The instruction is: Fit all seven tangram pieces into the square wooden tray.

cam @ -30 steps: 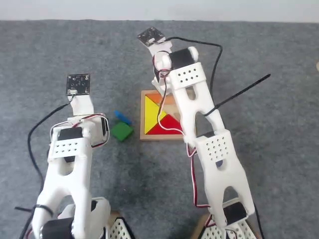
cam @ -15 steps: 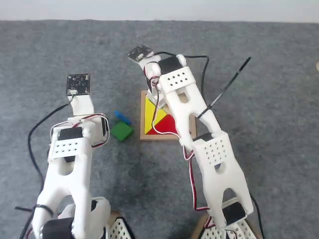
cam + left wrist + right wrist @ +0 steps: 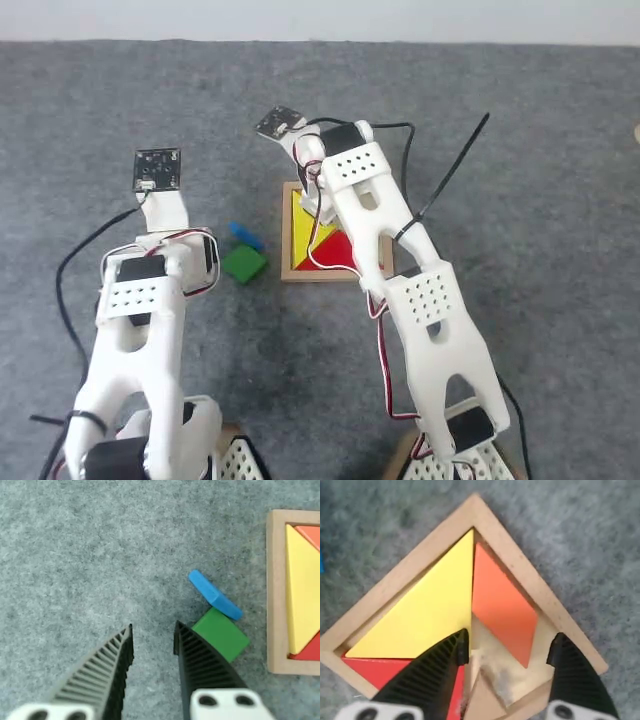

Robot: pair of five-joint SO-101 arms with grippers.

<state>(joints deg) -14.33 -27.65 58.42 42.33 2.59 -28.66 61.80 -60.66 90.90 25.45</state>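
Left hand [image 3: 153, 627] and right hand [image 3: 512, 636] stand partly open; blue piece [image 3: 215, 595] lies slantwise to the tray [image 3: 276, 590] edge.

**Right arm lowers over the tray**

Over the last second the right arm [image 3: 365, 190] has lowered toward the table. Its wrist end has drawn back nearer the wooden tray [image 3: 320, 276], and it now covers more of the red triangle [image 3: 335, 255].
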